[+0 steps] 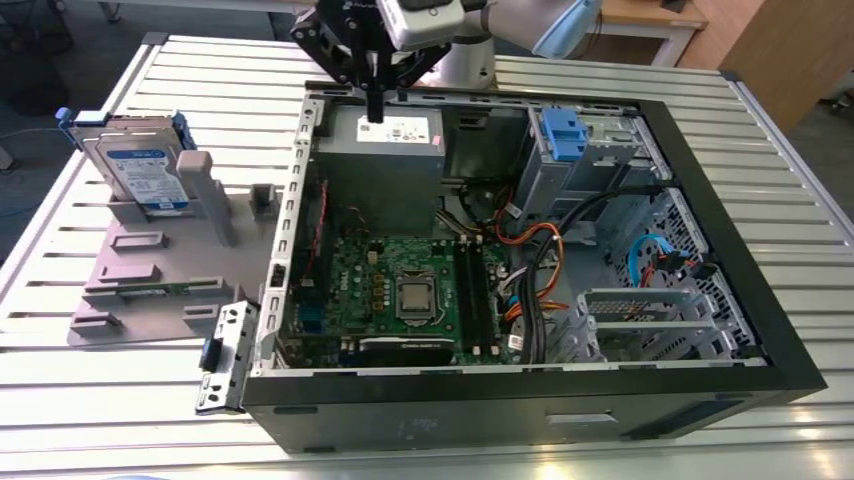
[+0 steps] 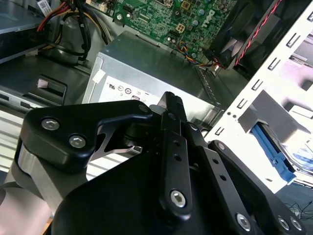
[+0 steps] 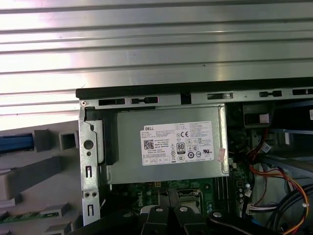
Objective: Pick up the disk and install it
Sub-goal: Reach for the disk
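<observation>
Presently closed fingers [image 1: 375, 105] hover over white-labelled power supply [image 1: 383, 162].

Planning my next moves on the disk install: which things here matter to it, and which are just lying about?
Job: disk standing in the grey stand; gripper, shut, over the power supply; open computer case.
Lying about: metal bracket; green circuit strip.
</observation>
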### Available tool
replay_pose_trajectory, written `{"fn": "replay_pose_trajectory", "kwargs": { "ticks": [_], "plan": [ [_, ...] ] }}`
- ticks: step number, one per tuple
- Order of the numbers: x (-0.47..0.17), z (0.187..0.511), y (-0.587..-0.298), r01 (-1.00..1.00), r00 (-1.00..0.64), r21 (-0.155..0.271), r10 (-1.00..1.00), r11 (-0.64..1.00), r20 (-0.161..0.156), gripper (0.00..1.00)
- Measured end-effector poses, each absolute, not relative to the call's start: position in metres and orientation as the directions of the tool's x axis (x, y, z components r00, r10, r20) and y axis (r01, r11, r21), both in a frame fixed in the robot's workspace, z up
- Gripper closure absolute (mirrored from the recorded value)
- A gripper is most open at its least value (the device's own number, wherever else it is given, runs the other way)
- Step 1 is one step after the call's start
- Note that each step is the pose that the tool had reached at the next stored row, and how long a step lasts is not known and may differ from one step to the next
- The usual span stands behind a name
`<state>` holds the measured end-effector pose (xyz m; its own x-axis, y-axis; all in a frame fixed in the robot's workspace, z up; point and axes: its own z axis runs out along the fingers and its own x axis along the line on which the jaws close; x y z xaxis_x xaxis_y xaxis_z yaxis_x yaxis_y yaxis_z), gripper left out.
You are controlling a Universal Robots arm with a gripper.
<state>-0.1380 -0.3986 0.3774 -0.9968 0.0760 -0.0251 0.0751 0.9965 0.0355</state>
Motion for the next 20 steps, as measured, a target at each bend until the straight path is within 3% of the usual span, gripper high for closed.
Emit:
{"fn": "replay_pose_trajectory", "kwargs": {
  "ticks": [20],
  "plan": [
    [-0.1407,0.3734,-0.3986,0.075,-0.997,0.035,0.076,0.997,-0.025,0.89]
  ]
}}
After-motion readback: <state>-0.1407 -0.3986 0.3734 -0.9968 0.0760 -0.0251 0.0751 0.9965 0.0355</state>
